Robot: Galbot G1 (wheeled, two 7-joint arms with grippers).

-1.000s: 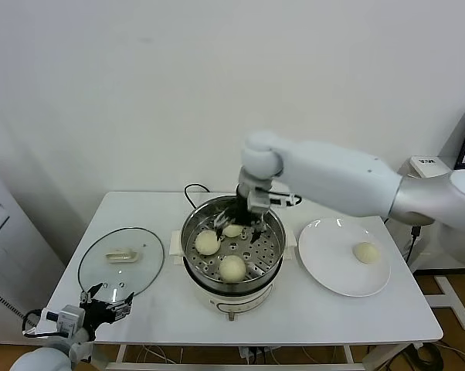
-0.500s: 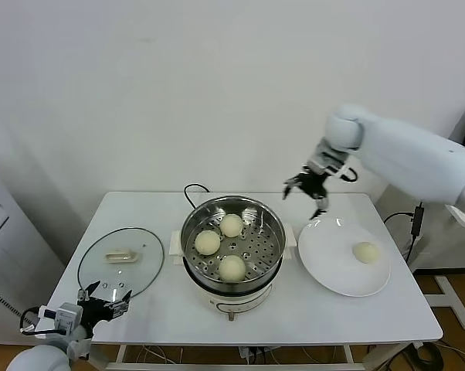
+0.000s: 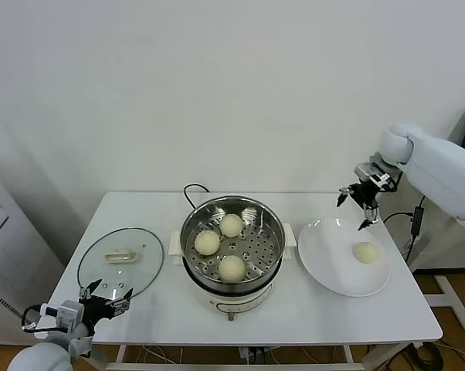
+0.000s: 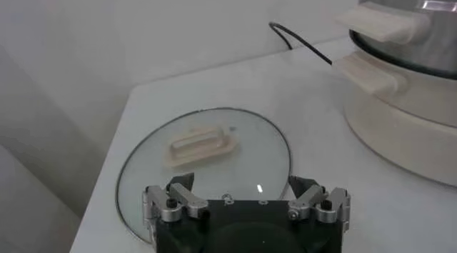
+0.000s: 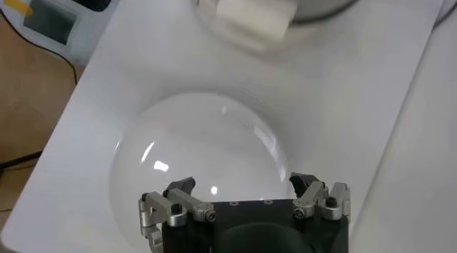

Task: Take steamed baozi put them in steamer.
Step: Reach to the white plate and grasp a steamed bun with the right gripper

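Hovering with jaws spread wide and nothing between them, our right gripper (image 3: 361,207) hangs above the far rim of the white plate (image 3: 325,267), on the right side of the table (image 3: 294,317). One steamed baozi (image 3: 365,252) lies on that plate, toward its right, apart from the gripper. In the right wrist view we see the plate (image 5: 207,154) under our open fingers (image 5: 166,204), with the steamer's white handle (image 5: 253,15) beyond. Three more baozi sit on the perforated tray inside the steamer (image 3: 275,232): one at the back (image 3: 232,225), one at the left (image 3: 207,242), one at the front (image 3: 232,267). Our left gripper (image 3: 105,297) waits, jaws apart and empty, at the table's near left edge just beside the glass lid (image 3: 101,270).
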